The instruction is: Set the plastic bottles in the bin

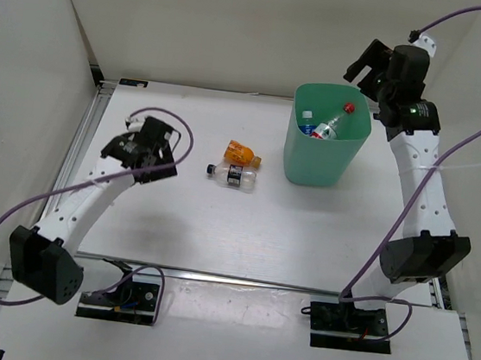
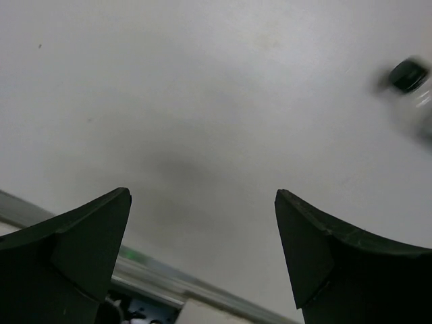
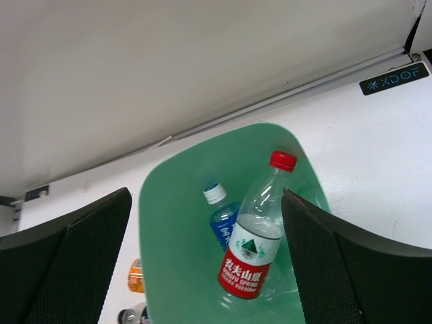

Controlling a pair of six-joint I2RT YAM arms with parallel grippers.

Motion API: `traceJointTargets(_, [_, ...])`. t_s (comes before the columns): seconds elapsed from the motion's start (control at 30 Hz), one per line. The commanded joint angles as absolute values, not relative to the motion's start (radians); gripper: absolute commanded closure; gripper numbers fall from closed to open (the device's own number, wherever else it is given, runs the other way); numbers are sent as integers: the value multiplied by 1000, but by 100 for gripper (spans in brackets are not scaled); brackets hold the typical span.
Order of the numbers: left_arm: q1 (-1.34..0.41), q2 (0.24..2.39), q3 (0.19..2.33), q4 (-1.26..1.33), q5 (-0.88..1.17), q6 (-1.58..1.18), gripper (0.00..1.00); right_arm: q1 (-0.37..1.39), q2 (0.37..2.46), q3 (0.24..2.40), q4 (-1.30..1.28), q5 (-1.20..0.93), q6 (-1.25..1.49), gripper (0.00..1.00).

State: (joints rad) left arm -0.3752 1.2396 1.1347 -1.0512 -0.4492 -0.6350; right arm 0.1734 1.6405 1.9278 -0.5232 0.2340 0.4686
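my right pincer hovers above mint-green bin, jaws wide apart, gripping nothing. red-label bottle and blue-label bottle inside bin. orange bottle and dark-label bottle on table left of bin. my left pincer also spread, empty, further left of bin. half done, i judge. next: grasp one of the pair across its body.

table front — open | bin wall — bars far right
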Motion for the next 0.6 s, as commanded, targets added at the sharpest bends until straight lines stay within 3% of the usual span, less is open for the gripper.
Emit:
traceJointTargets(0.0, [-301, 1331, 1299, -1051, -327, -731, 1, 176, 1550, 1939, -521, 226, 507, 7])
traceJointTargets(0.2, [-206, 1479, 1395, -921, -30, -920, 12, 219, 1411, 1807, -546, 192, 545, 8])
traceJointTargets(0.3, [-161, 1511, 1307, -734, 243, -1076, 11, 219, 1349, 1721, -546, 181, 545, 8])
traceJointTargets(0.37, [-161, 1566, 1307, -690, 326, -1187, 1, 219, 1307, 1663, -546, 181, 535, 8])
traceJointTargets(0.57, [-251, 1680, 1420, -666, 314, -1349, 1, 219, 1226, 1554, -557, 193, 516, 7])
